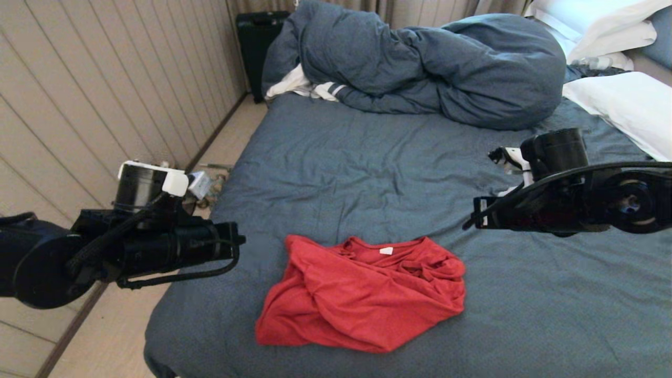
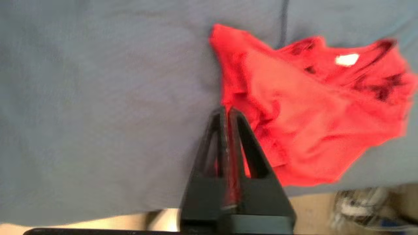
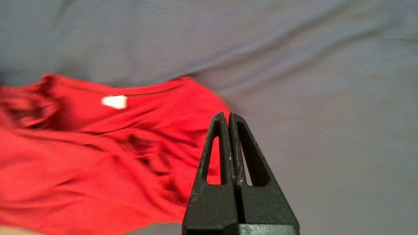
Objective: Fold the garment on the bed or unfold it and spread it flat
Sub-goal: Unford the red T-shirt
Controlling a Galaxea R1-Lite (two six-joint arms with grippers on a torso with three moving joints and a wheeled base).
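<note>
Bedroom with slatted wall panels; big bed (image 1: 367,157) with wrinkled blue-grey sheet, bunched duvet (image 1: 436,68) at the far end, white pillows (image 1: 625,100) at the far right corner. Red T-shirt (image 1: 362,294) lies crumpled in a loose heap on the sheet, close to the bed's near edge, neck opening with white tag (image 1: 386,251) facing the duvet; lettering not visible.

Left gripper (image 2: 227,112) hangs at the shirt's left side, fingers pressed together, nothing held; fingertips overlap the shirt's edge in the wrist view, contact not clear. Right gripper (image 3: 228,116) hangs at the shirt's right side near the collar end, also closed and empty. Neither fingertip shows in the head view, only arm bodies either side of the shirt.

Shirt looks light, soft, limp: it will drape and bunch, not hold shape, and probably drag on the sheet. Best holds likely the two shoulder seams beside the collar, one per gripper, then lift and pull apart to spread flat. Jaws must open first.
</note>
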